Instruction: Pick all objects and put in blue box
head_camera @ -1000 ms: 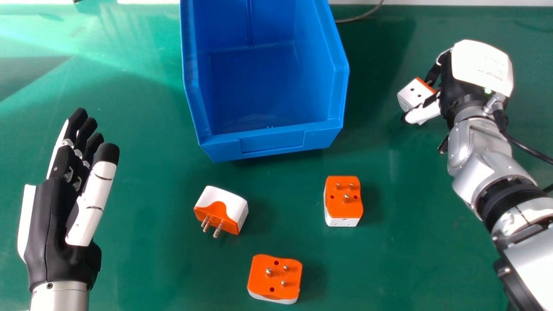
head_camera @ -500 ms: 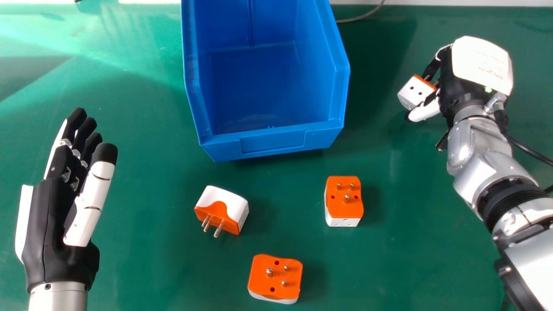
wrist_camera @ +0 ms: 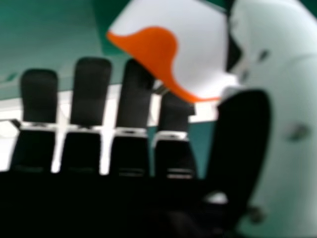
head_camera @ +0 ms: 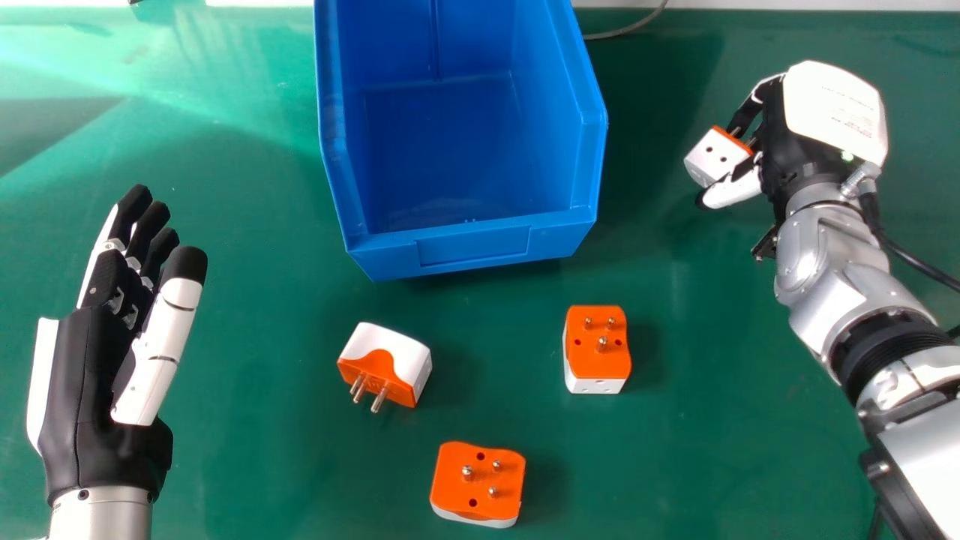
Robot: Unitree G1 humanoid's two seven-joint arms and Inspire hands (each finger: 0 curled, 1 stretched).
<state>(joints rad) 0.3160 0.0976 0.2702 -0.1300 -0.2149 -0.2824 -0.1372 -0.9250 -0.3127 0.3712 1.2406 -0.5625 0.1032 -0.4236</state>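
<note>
Has fingers straight on the left hand (head_camera: 82, 390), holding nothing. Leaves three plugs (head_camera: 394, 356) near the blue box (head_camera: 472, 247). Pinches a fourth plug (head_camera: 705, 163) in the right hand (head_camera: 832, 105), just nudged slightly boxward, likely to deliver.

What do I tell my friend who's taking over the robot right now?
Right hand: curled round a white-and-orange blocky plug adapter, right of the open blue plastic box.
Left hand: open, holding nothing.
Done: one adapter gripped, not yet boxed.
To do: box it, then the three similar adapters on the green table, nearer the robot than the box.
</note>
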